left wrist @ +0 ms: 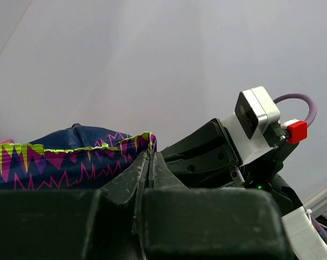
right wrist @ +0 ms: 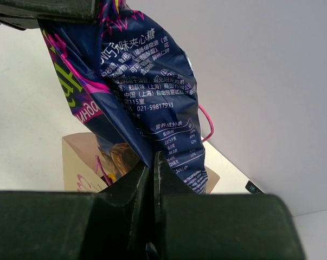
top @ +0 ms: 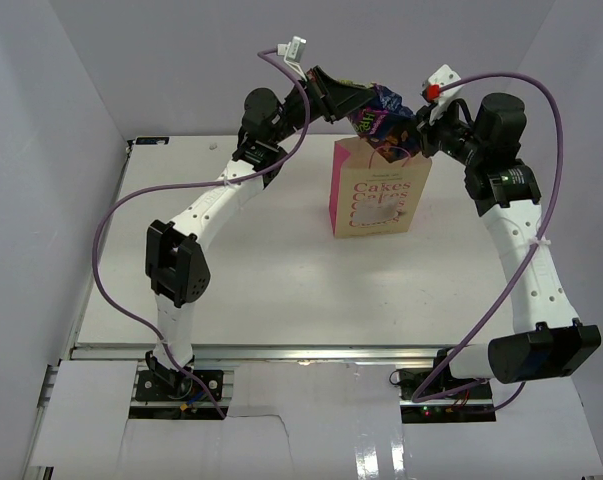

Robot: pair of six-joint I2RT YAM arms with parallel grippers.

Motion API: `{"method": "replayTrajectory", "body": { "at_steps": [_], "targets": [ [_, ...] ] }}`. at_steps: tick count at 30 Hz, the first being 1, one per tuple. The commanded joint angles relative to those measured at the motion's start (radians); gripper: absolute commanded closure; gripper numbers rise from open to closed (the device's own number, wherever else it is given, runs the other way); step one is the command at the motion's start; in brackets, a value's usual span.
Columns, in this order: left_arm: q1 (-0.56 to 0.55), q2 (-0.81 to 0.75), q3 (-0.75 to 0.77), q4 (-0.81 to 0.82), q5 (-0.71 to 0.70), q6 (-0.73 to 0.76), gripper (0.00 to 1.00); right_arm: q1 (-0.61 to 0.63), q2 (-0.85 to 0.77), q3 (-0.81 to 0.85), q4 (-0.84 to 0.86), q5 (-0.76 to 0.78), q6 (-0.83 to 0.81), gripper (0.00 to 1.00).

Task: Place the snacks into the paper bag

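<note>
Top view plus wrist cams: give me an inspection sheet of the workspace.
Surface: white table, paper bag upright on it.
Job's things: snack bag held over the paper bag's mouth.
Clutter: nothing seen.
Grippers: left gripper shut on the snack bag's top edge; right gripper shut on its lower edge.
Cables: purple cables loop off both arms.
Surroundings: white walls on three sides.

claw (right wrist: 153, 165) pinching snack bag (right wrist: 147, 92), paper bag (right wrist: 76, 157) below
</note>
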Motion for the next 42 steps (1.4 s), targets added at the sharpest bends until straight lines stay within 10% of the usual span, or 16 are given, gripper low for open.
{"method": "replayTrajectory", "body": {
  "at_steps": [1,42],
  "targets": [
    [-0.002,-0.062,0.038,0.075,0.004,-0.019,0.88,-0.038,-0.028,0.014,0.205,0.074,-0.003,0.92],
    [0.035,-0.117,-0.097,0.049,0.023,0.048,0.62,-0.081,0.002,-0.112,0.204,0.016,-0.032,0.67]
  ]
}}
